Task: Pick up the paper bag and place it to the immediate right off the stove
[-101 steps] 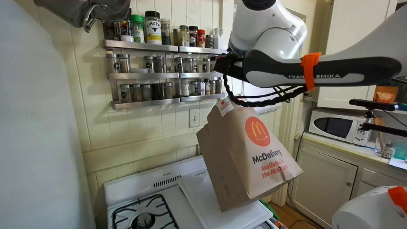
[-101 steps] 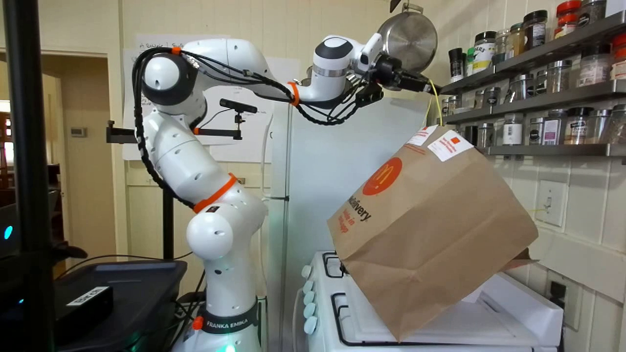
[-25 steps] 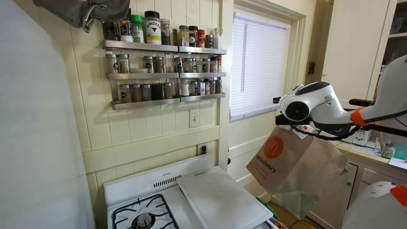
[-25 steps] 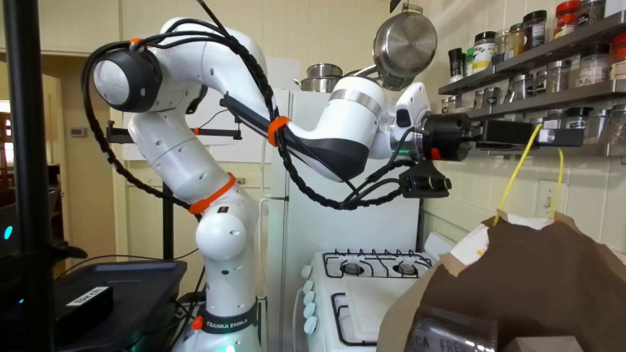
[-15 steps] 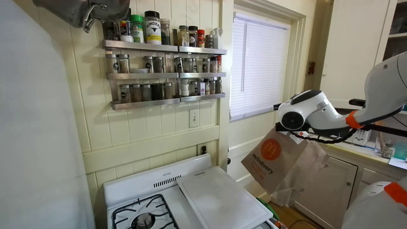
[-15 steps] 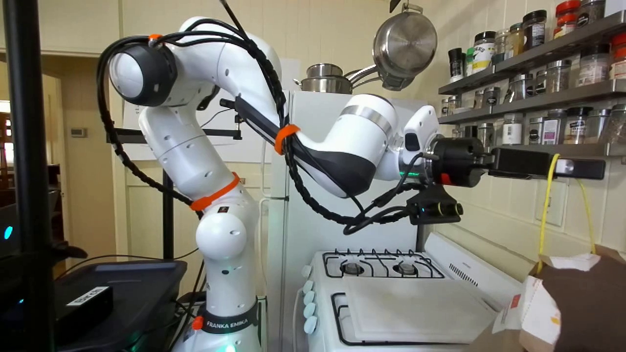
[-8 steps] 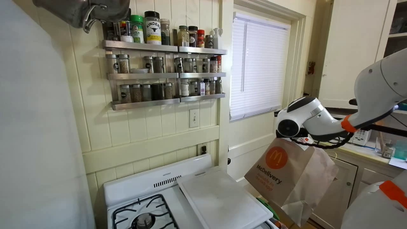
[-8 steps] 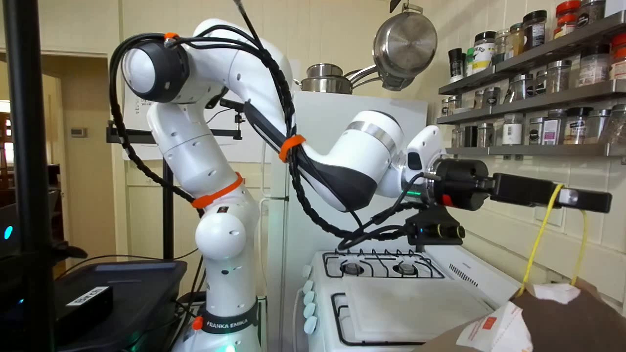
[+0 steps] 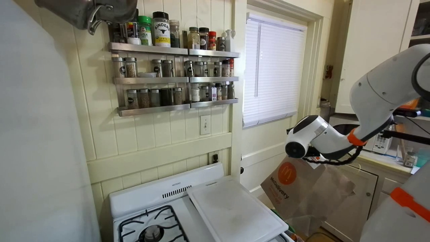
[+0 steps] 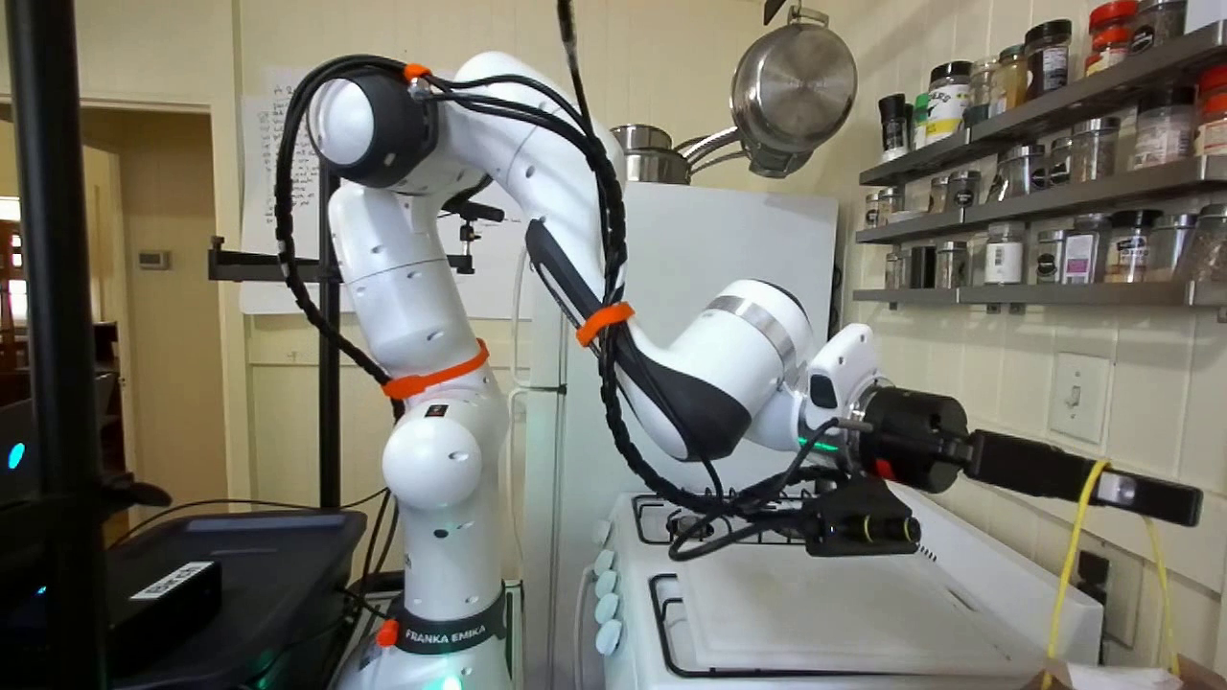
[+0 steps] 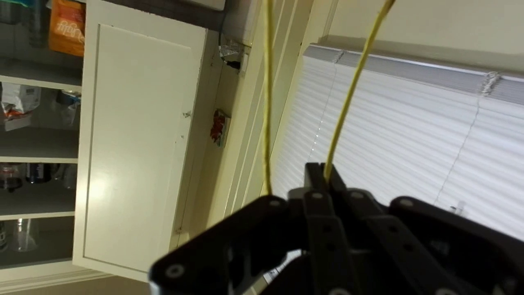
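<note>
The brown paper bag (image 9: pixel 307 191) hangs tilted beyond the stove's right edge in an exterior view, its bottom blurred. Only its top edge (image 10: pixel 1117 677) shows in an exterior view. My gripper (image 10: pixel 1174 500) is shut on the bag's yellow string (image 10: pixel 1072 565), which loops over the fingers. In the wrist view the gripper (image 11: pixel 321 164) has its jaws together, with the string (image 11: pixel 348 98) running between them. The white stove (image 9: pixel 237 211) also shows in an exterior view (image 10: pixel 815 613). I cannot tell whether the bag touches anything below.
Spice shelves (image 9: pixel 151 80) hang on the wall behind the stove. A green object (image 9: pixel 281 218) sits low by the stove's right edge. A counter (image 9: pixel 376 161) with a microwave (image 9: pixel 378 143) stands beyond the bag. A fridge (image 10: pixel 700 335) stands at the stove's far side.
The bag has moved from above the stove to beyond its right edge. Over the last second my gripper has lowered, and the bag has sunk and swung a little.
</note>
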`<state>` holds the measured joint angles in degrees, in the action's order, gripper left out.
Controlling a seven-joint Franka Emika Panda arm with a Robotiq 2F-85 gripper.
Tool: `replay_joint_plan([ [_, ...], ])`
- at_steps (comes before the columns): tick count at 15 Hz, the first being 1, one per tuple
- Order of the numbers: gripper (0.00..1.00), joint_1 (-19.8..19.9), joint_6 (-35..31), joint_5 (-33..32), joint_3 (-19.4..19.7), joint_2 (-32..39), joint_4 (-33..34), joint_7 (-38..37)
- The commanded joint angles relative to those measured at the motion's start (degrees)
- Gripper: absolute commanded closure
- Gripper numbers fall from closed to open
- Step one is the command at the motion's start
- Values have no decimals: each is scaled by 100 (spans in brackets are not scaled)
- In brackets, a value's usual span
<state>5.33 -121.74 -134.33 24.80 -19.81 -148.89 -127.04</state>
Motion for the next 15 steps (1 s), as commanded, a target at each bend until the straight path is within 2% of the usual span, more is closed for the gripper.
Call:
replay_joint_plan([
  [1, 99, 138, 485, -275, -251, 569, 24, -614],
  [11, 99, 470, 1284, -399, -651, 1960, 217, -1141],
  [15, 99, 592, 1881, -258, -817, 2520, 355, -1271],
])
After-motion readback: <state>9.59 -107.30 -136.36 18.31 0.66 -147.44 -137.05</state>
